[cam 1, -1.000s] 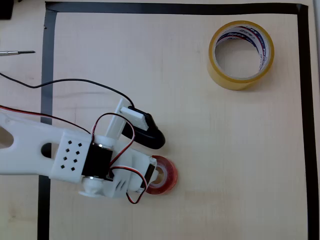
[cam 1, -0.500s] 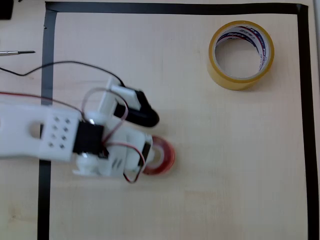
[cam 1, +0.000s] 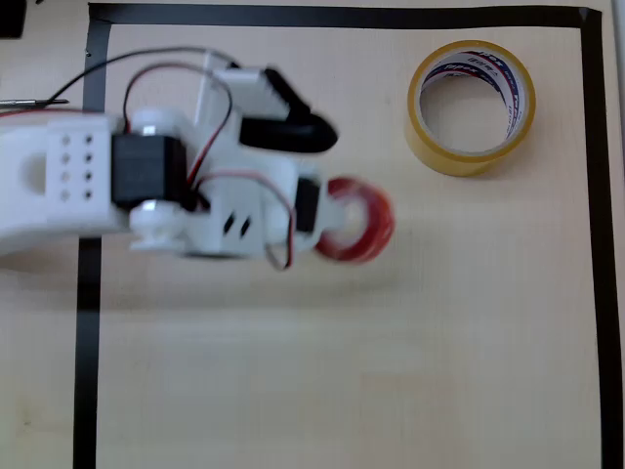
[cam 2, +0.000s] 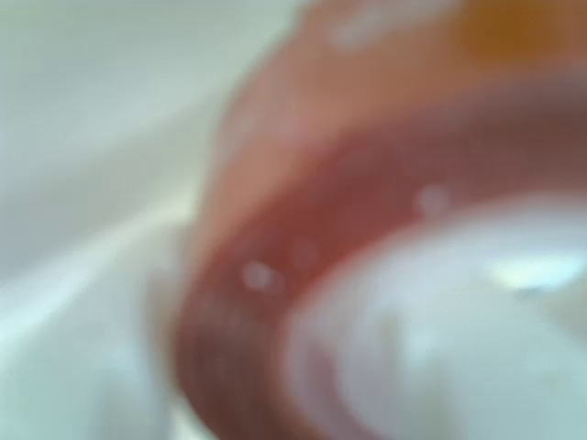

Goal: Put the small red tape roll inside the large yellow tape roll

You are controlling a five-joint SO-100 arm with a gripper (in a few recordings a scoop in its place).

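The small red tape roll point(cam 1: 363, 223) hangs tilted and blurred in the overhead view, left of and below the large yellow tape roll point(cam 1: 471, 107). My gripper point(cam 1: 327, 213) is shut on the red roll's left rim, at the end of the white arm reaching in from the left. The yellow roll lies flat at the upper right, hole up, its striped white core showing. Seen from the wrist, the red roll point(cam 2: 266, 302) is a very close blur of red rim around a white core.
A black tape border point(cam 1: 90, 322) frames the light wooden work area on the left, top and right. A thin metal tool point(cam 1: 34, 102) lies outside the border at the upper left. Red and black cables loop over the arm.
The arm has swung up and to the right in the overhead view, carrying the red roll from the lower middle of the table toward the yellow roll. The yellow roll has not moved.
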